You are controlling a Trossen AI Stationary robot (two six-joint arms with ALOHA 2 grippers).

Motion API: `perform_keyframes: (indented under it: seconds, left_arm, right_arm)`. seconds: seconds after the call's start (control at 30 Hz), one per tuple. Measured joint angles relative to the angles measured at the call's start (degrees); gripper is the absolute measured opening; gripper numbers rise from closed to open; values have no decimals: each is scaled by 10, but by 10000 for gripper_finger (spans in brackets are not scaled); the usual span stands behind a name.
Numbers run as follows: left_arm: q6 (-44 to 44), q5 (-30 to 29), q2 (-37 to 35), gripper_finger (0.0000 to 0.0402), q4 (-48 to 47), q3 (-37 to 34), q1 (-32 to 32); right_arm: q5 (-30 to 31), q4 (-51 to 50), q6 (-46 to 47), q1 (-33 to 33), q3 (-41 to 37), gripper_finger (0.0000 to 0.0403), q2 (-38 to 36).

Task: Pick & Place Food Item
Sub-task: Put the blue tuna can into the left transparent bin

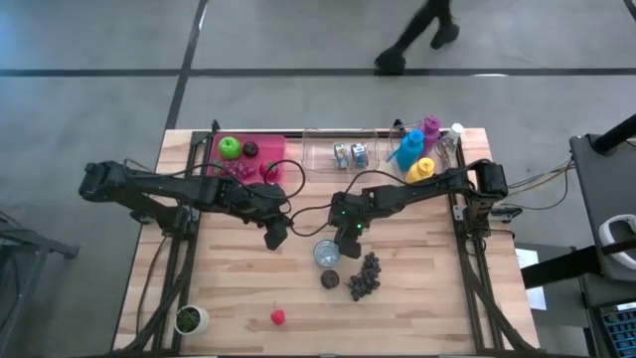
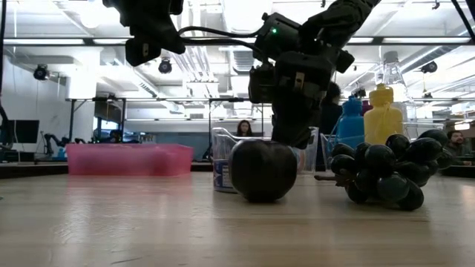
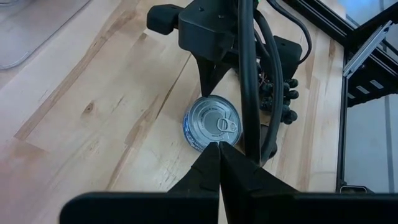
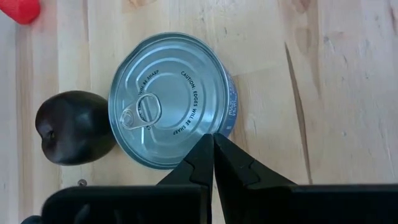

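Observation:
A silver pull-tab can [image 4: 171, 99] stands upright on the wooden table [image 1: 238, 288]. A dark plum [image 4: 71, 127] lies right beside it, and a bunch of dark grapes [image 1: 365, 276] lies near both. My right gripper [image 4: 213, 138] is shut and points steeply down, its tips over the can's rim. My left gripper [image 1: 276, 237] is shut and hangs well above the table, to the left of the can [image 3: 211, 124]. My right gripper's shut fingertips [image 4: 205, 146] stand at the can's top rim [image 4: 217, 127], coming from above at a slant. I cannot tell whether they touch the rim or hang just above it. The can rests flat on the table.
A small red food item [image 1: 277, 317] and a white cup with greenery [image 1: 189, 319] sit near the front edge. At the back are a pink tray [image 1: 263, 149] with a green apple, a clear tray [image 1: 323, 151] with cans, and coloured bottles [image 1: 417, 154].

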Motion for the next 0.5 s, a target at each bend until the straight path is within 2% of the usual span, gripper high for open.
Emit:
perform_keyframes:
  seconds: [0.5]
  left_arm:
    - [0, 0, 0, 3, 0, 0, 0]
  right_arm:
    - [7, -10, 3, -1, 0, 9, 0]
